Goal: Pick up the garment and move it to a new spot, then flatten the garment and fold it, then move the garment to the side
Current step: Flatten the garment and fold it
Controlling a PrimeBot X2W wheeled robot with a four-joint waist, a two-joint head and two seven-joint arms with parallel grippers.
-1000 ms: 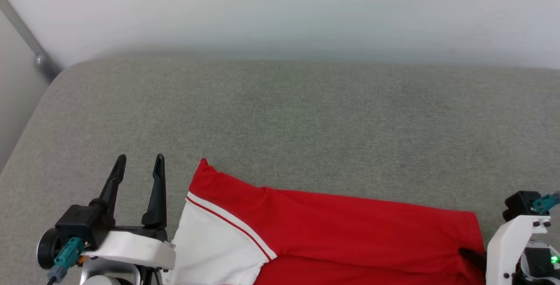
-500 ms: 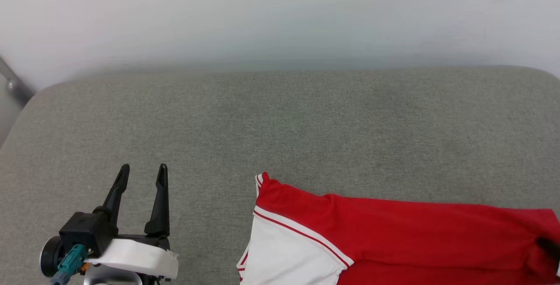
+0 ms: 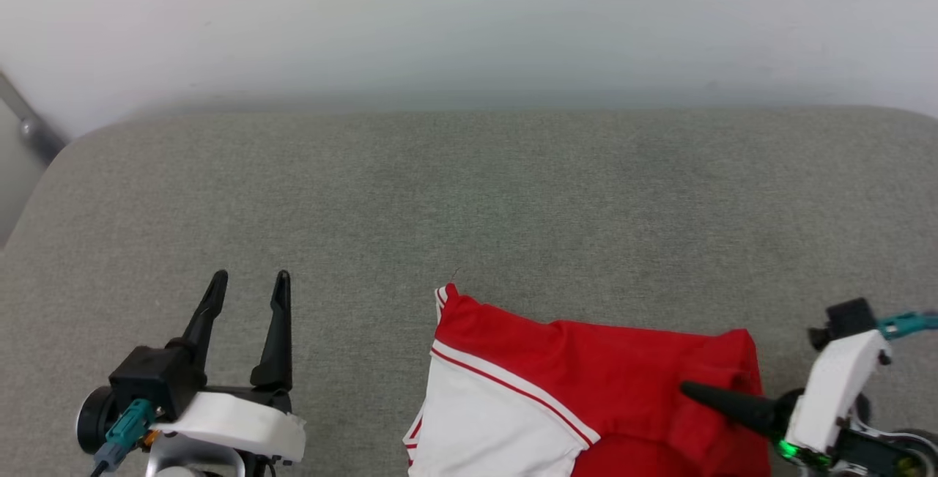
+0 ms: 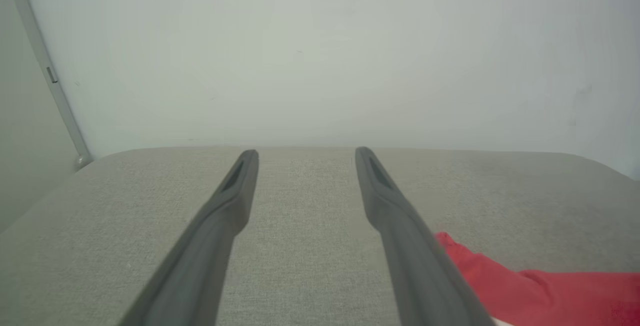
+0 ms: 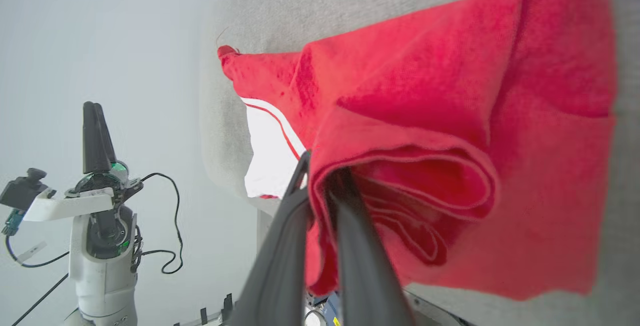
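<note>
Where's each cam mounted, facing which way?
Head view: on head, facing forward-down at grey upholstered surface and red-and-white jersey shirt; left gripper and right gripper show.
Left wrist view: along its open jaws, across surface toward white wall.
Right wrist view: along its jaws, shut on shirt.
Shared: shirt in all three.

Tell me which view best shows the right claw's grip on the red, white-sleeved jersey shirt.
Right wrist view: the right claw pinches a bunched fold of the red, white-sleeved jersey shirt. Head view shows one dark finger on the cloth; left wrist view, a red corner.
</note>
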